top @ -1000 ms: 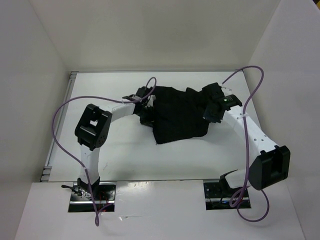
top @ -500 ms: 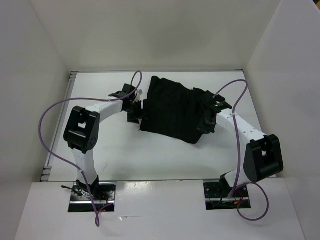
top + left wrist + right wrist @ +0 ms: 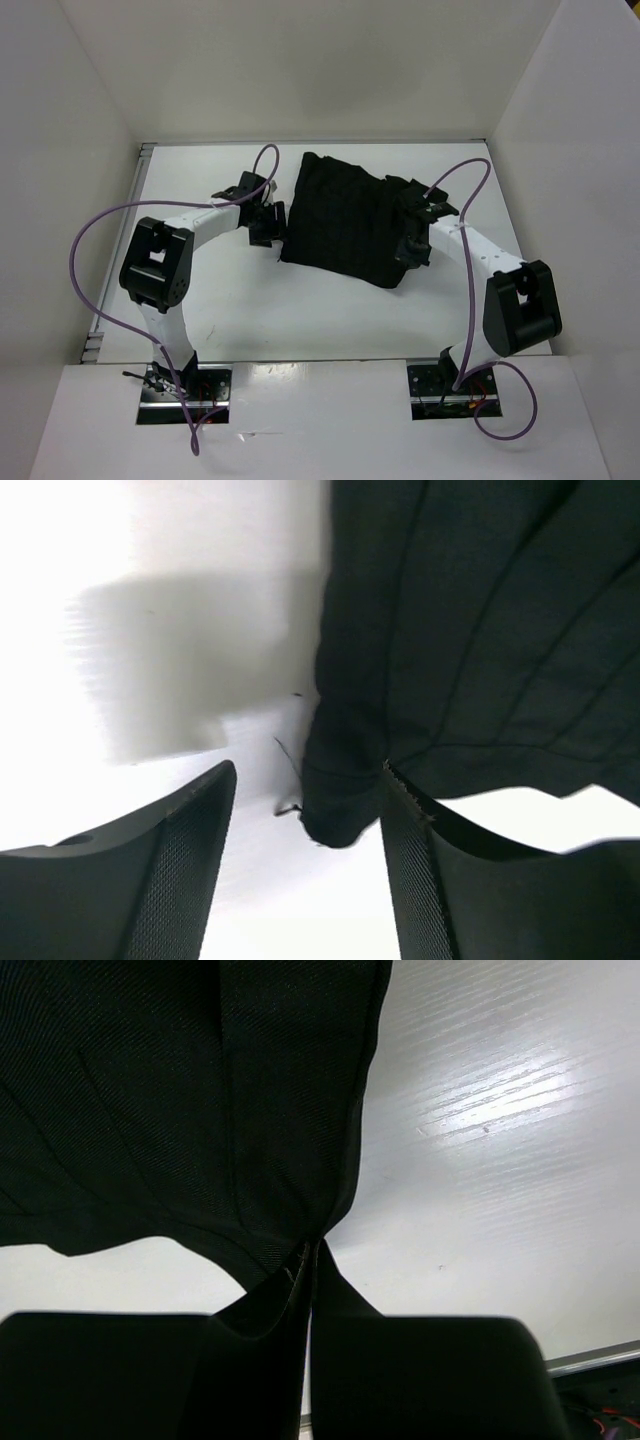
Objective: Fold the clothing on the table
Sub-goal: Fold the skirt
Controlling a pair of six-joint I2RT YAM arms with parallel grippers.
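- Black clothing lies rumpled on the white table.
- Left gripper gapes, released, at the clothing's left edge.
- Right gripper pinches its right edge.

Plain white walls close in at nine, twelve and three o'clock, a ribbed grey metal rail runs along the eight o'clock edge, and a white ledge lies at six.

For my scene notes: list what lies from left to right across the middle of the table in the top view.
left gripper → clothing → right gripper, at the clothing's right edge
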